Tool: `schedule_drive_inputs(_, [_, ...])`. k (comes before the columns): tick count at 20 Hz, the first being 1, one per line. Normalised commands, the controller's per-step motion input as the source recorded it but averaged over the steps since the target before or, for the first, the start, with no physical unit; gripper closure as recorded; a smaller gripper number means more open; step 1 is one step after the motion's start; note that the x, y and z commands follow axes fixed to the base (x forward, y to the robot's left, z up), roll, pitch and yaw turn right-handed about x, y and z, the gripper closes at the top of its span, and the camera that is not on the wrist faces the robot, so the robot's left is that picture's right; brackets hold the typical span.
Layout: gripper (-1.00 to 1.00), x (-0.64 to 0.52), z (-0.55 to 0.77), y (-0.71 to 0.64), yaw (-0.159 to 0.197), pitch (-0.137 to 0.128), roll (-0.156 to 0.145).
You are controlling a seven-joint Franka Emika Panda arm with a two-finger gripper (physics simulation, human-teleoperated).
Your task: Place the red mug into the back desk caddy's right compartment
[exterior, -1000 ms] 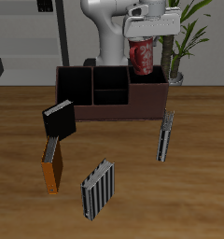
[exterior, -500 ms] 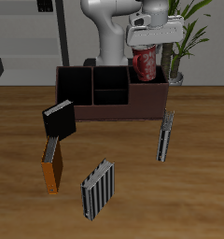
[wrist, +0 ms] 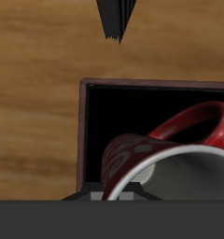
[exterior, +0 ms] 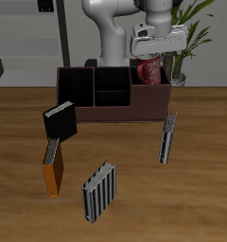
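Note:
The red mug [exterior: 148,72] with white speckles hangs tilted in my gripper [exterior: 152,60], which is shut on its rim. The mug's lower half sits inside the right compartment [exterior: 151,93] of the back desk caddy [exterior: 96,112], a long dark reddish-brown box at the table's back. In the wrist view the mug [wrist: 133,154] shows its pale inside and loop handle [wrist: 200,119], directly over the dark compartment floor [wrist: 133,105] framed by a reddish-brown wall [wrist: 84,131]. Whether the mug touches the floor is hidden.
A small black box with a grey striped top [exterior: 61,120] leans before the caddy. An orange book [exterior: 53,167], a striped box [exterior: 98,192] and a thin striped book [exterior: 167,138] lie nearer the front edge. A potted plant [exterior: 186,43] stands behind the caddy.
My gripper has shifted sideways along the caddy and come down, so the mug has sunk from above the caddy's rim into the end section.

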Motion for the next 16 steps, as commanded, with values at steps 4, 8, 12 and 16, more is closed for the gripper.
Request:
schedule_drive_inputs(4, [1.0,0.06,-0.22,-0.03,0.004,0.041,-0.011])
schedule_drive_inputs(8, [1.0,0.02,-0.28,0.05,-0.009,0.052,0.008])
schedule_drive_inputs(12, [1.0,0.02,-0.28,0.06,-0.004,0.077,0.011])
schedule_drive_inputs(16, [-1.0,0.07,-0.18,0.04,-0.019,0.083,0.049])
